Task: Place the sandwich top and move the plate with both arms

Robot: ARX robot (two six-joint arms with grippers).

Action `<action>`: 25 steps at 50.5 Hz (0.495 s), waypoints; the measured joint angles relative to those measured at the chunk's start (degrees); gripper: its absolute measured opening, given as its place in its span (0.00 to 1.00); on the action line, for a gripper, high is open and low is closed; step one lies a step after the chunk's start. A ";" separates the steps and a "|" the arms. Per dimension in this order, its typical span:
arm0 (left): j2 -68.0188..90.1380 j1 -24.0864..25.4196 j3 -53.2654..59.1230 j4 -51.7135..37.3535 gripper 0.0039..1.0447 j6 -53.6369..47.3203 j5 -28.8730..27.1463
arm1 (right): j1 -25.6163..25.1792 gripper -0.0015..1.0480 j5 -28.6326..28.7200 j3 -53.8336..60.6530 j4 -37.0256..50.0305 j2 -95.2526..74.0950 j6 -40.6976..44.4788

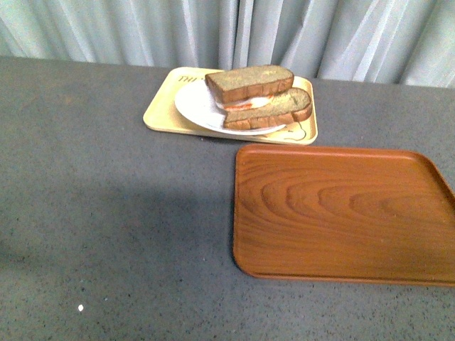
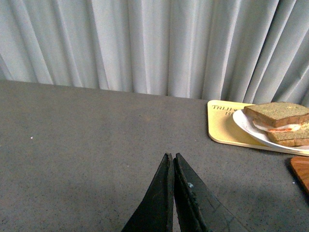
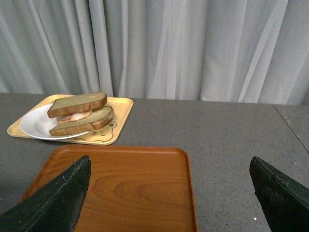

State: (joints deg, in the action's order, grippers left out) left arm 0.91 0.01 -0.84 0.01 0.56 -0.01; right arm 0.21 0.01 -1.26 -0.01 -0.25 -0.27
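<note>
Left gripper (image 2: 173, 159) closed, empty; right gripper (image 3: 171, 181) wide open, empty. Top (image 1: 249, 82) on egg slice (image 1: 274, 110), round plate (image 1: 190, 106), yellow tray (image 1: 160, 114); wood tray (image 1: 341, 213) at 5 o'clock.

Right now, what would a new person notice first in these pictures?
Probably the sandwich, its top slice sitting askew on a white plate on the yellow tray at the far side of the table. Next, the big empty wooden tray nearer, to the right.
</note>
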 joint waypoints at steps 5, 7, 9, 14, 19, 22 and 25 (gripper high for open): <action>0.00 0.00 0.00 0.00 0.01 0.00 0.00 | 0.00 0.91 0.00 0.00 0.00 0.00 0.00; 0.00 0.00 0.00 0.00 0.05 0.02 0.00 | 0.00 0.91 0.00 0.00 0.00 0.00 0.00; 0.00 0.00 0.00 0.00 0.11 0.02 0.00 | 0.00 0.91 0.00 0.00 0.00 0.00 0.00; 0.00 0.00 0.00 0.00 0.26 0.02 0.00 | 0.00 0.91 0.00 0.00 0.00 0.00 0.00; 0.00 0.00 0.00 0.00 0.46 0.02 0.00 | 0.00 0.91 0.00 0.00 0.00 0.00 0.00; 0.00 0.00 0.00 0.00 0.55 0.02 0.00 | 0.00 0.91 0.00 0.00 0.00 0.00 0.00; 0.00 0.00 0.00 0.00 0.72 0.02 0.00 | 0.00 0.91 0.00 0.00 0.00 0.00 0.00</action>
State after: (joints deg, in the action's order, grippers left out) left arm 0.91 0.01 -0.84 0.01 0.58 -0.01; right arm 0.21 0.01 -1.26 -0.01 -0.25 -0.27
